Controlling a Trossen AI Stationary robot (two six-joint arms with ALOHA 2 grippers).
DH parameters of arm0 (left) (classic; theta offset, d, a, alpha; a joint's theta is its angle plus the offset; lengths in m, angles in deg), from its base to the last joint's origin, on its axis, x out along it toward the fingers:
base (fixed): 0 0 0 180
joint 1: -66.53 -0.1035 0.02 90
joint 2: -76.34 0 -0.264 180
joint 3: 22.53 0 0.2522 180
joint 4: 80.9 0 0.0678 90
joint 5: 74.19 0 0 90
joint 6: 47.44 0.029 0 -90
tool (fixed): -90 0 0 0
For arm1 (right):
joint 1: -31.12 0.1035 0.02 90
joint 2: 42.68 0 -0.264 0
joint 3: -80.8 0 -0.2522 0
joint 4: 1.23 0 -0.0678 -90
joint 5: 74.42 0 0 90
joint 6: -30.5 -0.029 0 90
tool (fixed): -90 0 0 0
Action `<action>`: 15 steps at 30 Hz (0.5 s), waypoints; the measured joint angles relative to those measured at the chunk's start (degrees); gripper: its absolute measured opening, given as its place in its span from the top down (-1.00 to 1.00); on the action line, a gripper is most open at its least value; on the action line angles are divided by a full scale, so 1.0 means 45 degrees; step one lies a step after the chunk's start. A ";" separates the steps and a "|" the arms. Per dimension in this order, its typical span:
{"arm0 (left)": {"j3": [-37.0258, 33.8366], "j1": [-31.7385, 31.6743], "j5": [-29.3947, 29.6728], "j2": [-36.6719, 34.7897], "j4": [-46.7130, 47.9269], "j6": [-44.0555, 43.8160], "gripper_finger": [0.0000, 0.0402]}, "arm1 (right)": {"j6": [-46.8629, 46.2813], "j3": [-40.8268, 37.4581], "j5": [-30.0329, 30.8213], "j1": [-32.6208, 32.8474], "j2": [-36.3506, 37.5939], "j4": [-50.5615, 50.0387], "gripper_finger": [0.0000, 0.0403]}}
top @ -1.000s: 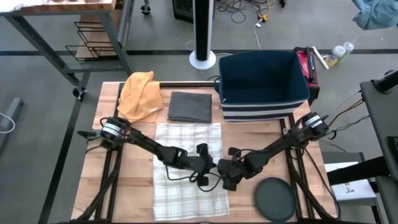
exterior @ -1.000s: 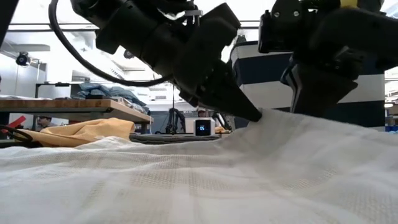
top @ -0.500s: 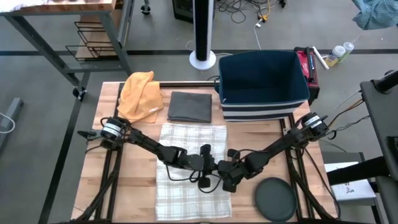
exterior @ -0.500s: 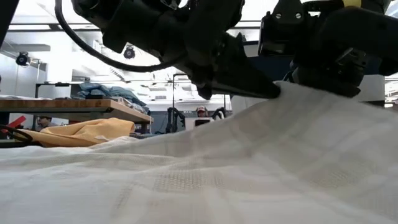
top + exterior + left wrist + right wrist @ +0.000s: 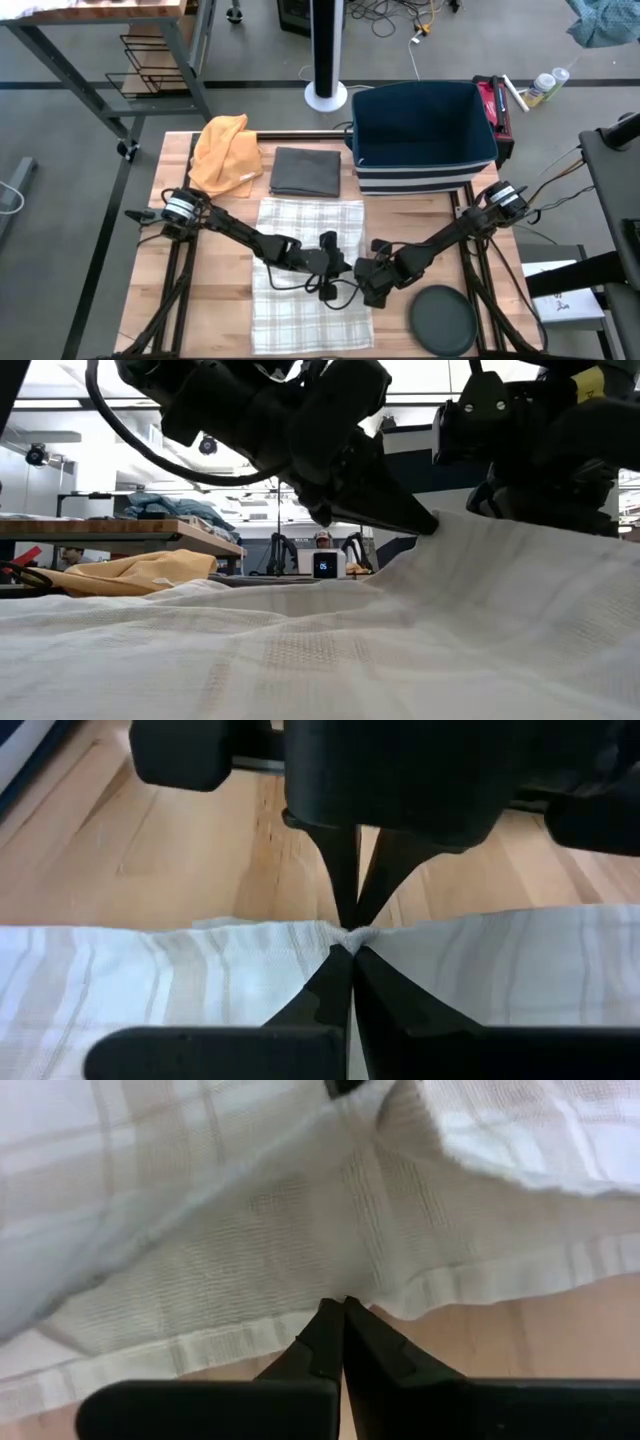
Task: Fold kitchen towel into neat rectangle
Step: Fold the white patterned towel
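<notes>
Towel (image 5: 305, 268) on wooden table (image 5: 205, 300)

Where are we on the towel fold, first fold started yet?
Started, not finished. The checked towel lies spread on the table and no crease shows. In hand: the left gripper is shut on its right edge, the right gripper shut and empty beside it, with that edge raised in the low view. Left: carry the edge across, lay it down, then fold again into a rectangle.

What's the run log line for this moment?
stage: towel fold started | left gripper: shut on checked towel right edge | right gripper: shut, empty | edge lifted | gray cloth: folded, behind
</notes>
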 joint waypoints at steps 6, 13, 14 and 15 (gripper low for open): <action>0.0000 -0.0016 0.0005 0.0000 0.0140 0.0085 1.00 | -0.0270 -0.0251 -0.0089 0.0061 0.0000 -0.0066 1.00; 0.0000 -0.0012 -0.0002 0.0000 0.0144 0.0091 1.00 | -0.0942 -0.0636 -0.0535 0.0102 0.0039 -0.0041 1.00; 0.0000 -0.0012 -0.0005 0.0000 0.0139 0.0092 1.00 | -0.0923 -0.0549 -0.0572 0.0102 0.0043 -0.0073 1.00; 0.0000 -0.0012 -0.0006 0.0000 0.0143 0.0092 1.00 | -0.0831 -0.0476 -0.0624 0.0106 0.0096 -0.0167 1.00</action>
